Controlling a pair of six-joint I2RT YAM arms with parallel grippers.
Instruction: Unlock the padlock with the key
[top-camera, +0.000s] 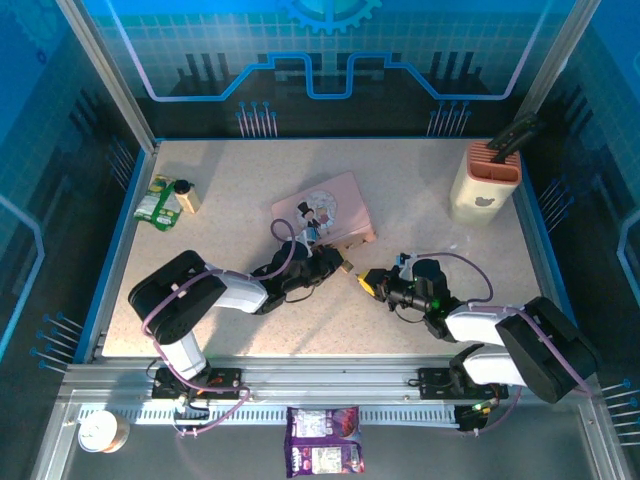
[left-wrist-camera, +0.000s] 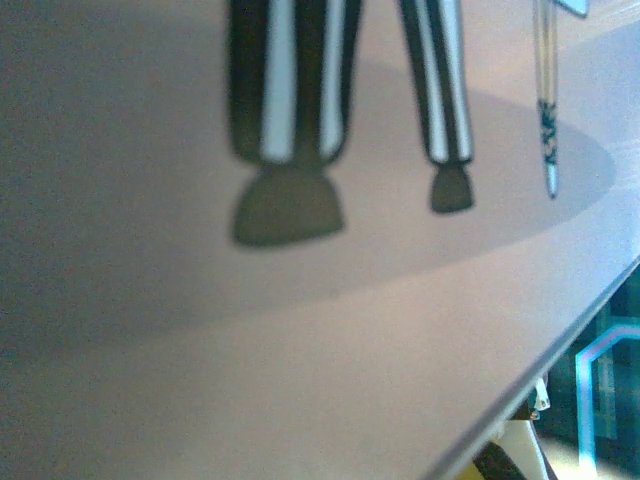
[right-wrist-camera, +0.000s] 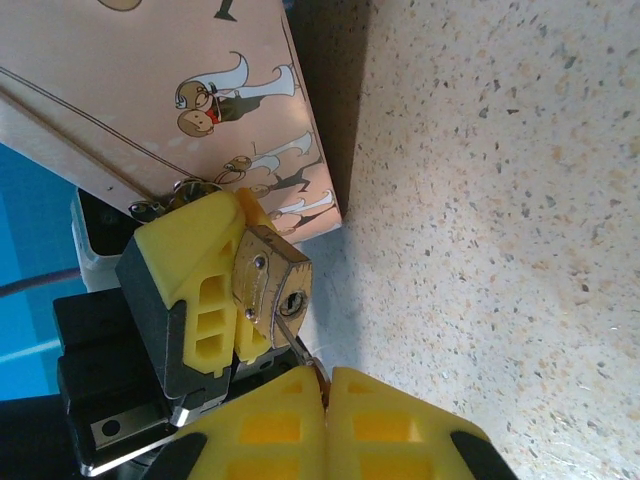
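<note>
One padlock (right-wrist-camera: 272, 278), one key (right-wrist-camera: 293, 330), one pink tin (right-wrist-camera: 150, 80).
At tin's corner edge left tool (top-camera: 338, 265) clamps padlock; right tool (right-wrist-camera: 325, 380) pinches key, tip at keyhole (right-wrist-camera: 292, 300); bare worktop (right-wrist-camera: 500, 250) beside them.

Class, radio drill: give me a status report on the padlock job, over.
Left gripper shut on padlock. Right gripper shut on key, tip at keyhole. Tin close beside; nothing between key and padlock.

the padlock (right-wrist-camera: 272, 285) is dull brass, the table (right-wrist-camera: 500, 250) matt speckled stone, the tin (right-wrist-camera: 120, 80) perhaps printed metal.
</note>
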